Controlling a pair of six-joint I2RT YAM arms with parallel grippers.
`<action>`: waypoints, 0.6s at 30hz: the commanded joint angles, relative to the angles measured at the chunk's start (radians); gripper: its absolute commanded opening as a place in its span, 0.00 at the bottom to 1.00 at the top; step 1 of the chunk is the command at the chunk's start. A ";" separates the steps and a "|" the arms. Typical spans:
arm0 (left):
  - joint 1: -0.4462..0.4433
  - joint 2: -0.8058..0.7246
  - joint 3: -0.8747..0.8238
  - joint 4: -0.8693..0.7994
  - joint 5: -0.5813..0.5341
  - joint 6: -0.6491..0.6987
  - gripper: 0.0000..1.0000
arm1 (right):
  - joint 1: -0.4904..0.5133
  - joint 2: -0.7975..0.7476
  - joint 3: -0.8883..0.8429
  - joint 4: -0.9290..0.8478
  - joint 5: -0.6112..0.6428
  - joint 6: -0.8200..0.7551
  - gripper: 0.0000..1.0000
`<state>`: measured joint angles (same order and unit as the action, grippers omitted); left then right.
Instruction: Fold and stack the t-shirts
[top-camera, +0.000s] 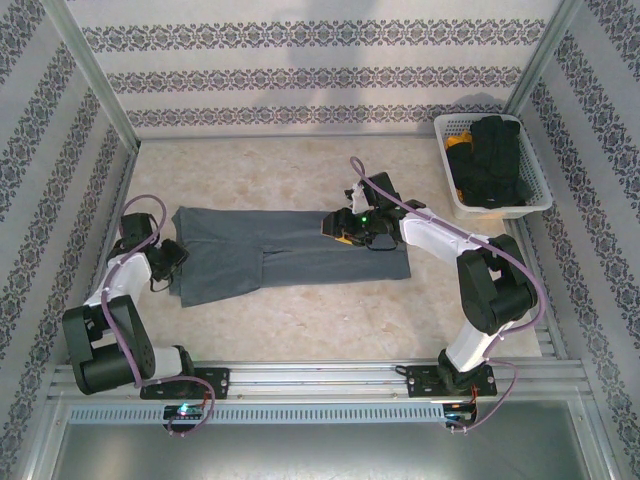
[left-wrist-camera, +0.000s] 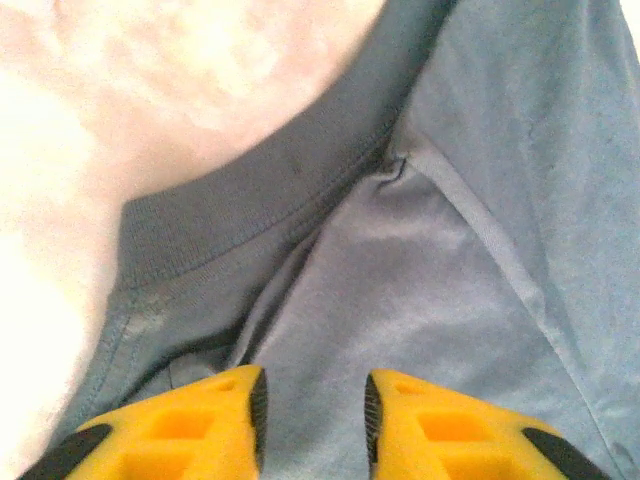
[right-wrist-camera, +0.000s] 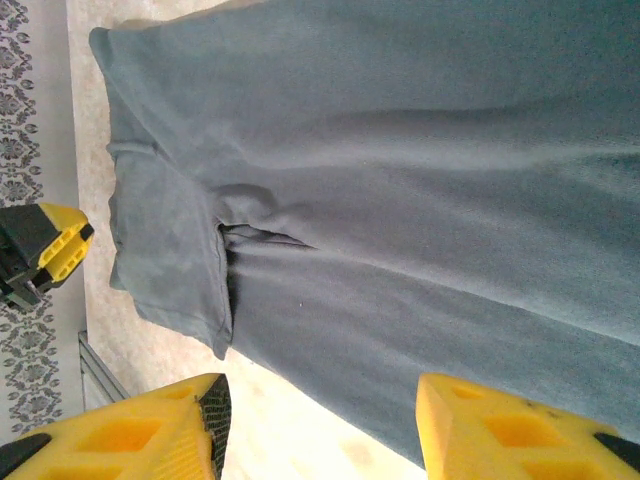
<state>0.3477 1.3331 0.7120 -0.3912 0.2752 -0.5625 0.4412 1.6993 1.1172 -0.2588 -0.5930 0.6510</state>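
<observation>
Yellow plastic fingers (left-wrist-camera: 215, 425) of my left tool (left-wrist-camera: 315, 420) sit lowest in its wrist view, parted by a narrow gap with nothing pinched between them. They are right over the t-shirt (left-wrist-camera: 480, 230), a soft slate blue-grey knit (whether they touch the cloth I cannot tell). Its ribbed collar (left-wrist-camera: 250, 225) curves past just ahead, darker than the body, with a stitched seam running off it.

My right tool (right-wrist-camera: 320, 430) stands wider open, also empty, above the shirt. In its view a short sleeve (right-wrist-camera: 170, 260) lies folded in over the body.

From overhead the shirt lies flat as a long strip across the middle of the pale, mottled counter (top-camera: 300, 170). Its collar end is by my left tool and its other end is under my right arm. The overhead view adds a white slotted basket (top-camera: 500, 208) at the far right corner, well apart from the shirt, heaped with dark clothes (top-camera: 495, 150).
</observation>
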 joint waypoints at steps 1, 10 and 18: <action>0.021 0.067 0.023 -0.037 -0.006 0.033 0.38 | -0.002 0.013 -0.011 0.002 -0.026 -0.008 0.53; 0.024 0.071 0.017 -0.025 0.047 -0.002 0.43 | -0.013 0.019 -0.017 0.007 -0.027 -0.008 0.53; 0.022 0.023 -0.006 -0.039 0.059 -0.010 0.43 | -0.014 0.034 -0.016 0.022 -0.033 0.002 0.53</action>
<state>0.3618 1.3834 0.7242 -0.3981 0.3176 -0.5579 0.4339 1.7210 1.1042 -0.2531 -0.6041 0.6510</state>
